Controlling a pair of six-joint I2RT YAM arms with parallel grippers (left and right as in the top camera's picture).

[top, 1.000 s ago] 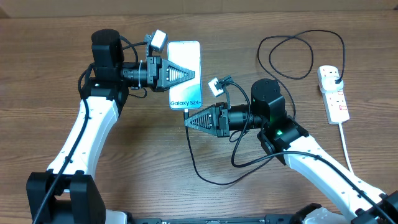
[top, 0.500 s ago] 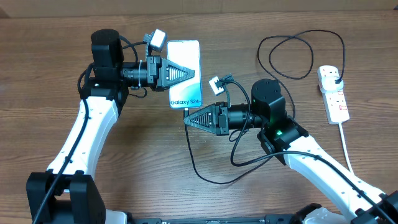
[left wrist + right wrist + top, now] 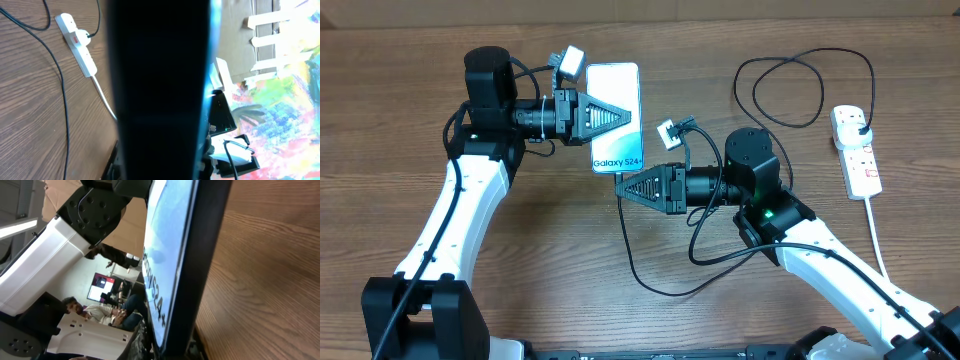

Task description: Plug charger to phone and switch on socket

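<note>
At the far middle of the wooden table (image 3: 550, 250): the slim teal-screened phone (image 3: 617, 82), screen up.
Left gripper (image 3: 632, 115): clamped on the phone's mid-body.
Right gripper (image 3: 624, 189): nose at the phone's near end; you cannot tell its jaw gap.
Thin black charger cable (image 3: 623, 232): trails nearward from that nose; the white oblong power strip (image 3: 858, 160) lies far right.
Handling: the phone likely feels light, rigid and slick, so grip it flat. The cable is limp, so take it just behind the connector.

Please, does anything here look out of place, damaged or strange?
Nothing stands out; nothing looks damaged or spilled. The left gripper clamps the phone, the right gripper seems to hold the charger at the phone's lower end, and the slack lies in loose loops.
</note>
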